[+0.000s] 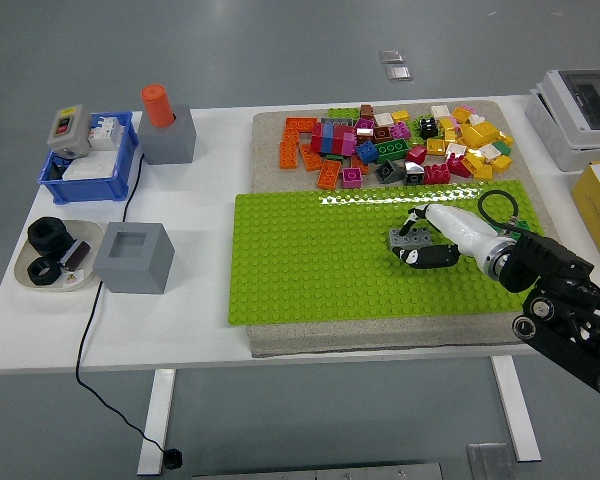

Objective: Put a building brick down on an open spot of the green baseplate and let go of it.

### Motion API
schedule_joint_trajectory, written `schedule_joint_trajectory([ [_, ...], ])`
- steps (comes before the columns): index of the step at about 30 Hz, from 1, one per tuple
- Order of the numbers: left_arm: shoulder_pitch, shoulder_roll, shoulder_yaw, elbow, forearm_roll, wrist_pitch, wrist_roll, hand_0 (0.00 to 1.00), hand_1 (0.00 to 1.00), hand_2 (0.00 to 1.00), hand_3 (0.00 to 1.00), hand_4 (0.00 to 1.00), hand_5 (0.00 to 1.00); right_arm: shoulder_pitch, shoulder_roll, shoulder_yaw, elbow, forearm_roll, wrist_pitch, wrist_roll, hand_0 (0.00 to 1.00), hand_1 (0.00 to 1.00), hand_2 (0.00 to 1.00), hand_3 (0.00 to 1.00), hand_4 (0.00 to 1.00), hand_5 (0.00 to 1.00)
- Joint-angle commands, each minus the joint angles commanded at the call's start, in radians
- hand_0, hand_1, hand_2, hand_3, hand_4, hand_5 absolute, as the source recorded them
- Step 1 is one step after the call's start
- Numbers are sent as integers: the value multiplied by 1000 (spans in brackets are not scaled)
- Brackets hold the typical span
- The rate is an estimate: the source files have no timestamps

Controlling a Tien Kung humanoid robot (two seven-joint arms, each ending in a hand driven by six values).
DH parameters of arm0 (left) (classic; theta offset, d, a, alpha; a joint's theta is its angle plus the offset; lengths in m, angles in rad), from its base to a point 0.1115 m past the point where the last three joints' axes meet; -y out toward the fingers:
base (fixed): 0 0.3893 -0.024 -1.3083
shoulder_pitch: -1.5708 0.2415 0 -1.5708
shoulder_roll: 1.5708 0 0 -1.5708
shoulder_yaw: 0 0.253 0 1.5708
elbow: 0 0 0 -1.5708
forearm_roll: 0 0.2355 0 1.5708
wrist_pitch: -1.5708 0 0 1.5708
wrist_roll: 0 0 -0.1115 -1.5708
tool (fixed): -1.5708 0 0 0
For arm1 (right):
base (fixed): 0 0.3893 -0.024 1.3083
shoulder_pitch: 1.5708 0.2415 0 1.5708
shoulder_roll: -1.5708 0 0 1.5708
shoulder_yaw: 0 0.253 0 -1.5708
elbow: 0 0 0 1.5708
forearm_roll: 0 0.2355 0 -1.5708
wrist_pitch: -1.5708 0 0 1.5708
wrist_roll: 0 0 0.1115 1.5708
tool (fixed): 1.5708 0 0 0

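Right hand point(427, 240) of mine reaches in over the green baseplate point(310, 270) with its fingers curled around a grey brick point(409, 238), thumb side below and the other fingers above. The brick sits low against the studs on the right half of the plate, and I cannot tell whether it is pressed home or only resting. I judge the carrying part nearly done: the brick is over an open spot, and what is left is to seat it and let go.

Room is generous. The plate is bare all around the brick, with a wide free stretch to the left and a clear strip toward the near edge. The loose brick pile point(395, 145) lies beyond the far edge of the plate, well apart from my fingers, so opening them should disturb nothing. My forearm crosses the plate's right edge, so I would withdraw that way. My left hand is out of sight. Off to the left on the counter point(200, 330) stands a grey block point(134, 257), well clear.
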Motion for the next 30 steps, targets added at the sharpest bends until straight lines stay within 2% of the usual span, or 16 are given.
schedule_joint_trajectory([
  [10, -1, -1, 2, 0, -3, -2, -3, 603, 639, 632, 806, 937, 599, -5, 13, 7, -55, 8, -2, 10, 998, 894, 901, 647, 692, 430],
  [30, -2, -3, 13, 0, -18, -6, -18, 603, 639, 631, 804, 936, 598, -11, 40, 7, -107, 23, -4, 17, 998, 891, 898, 647, 698, 426],
])
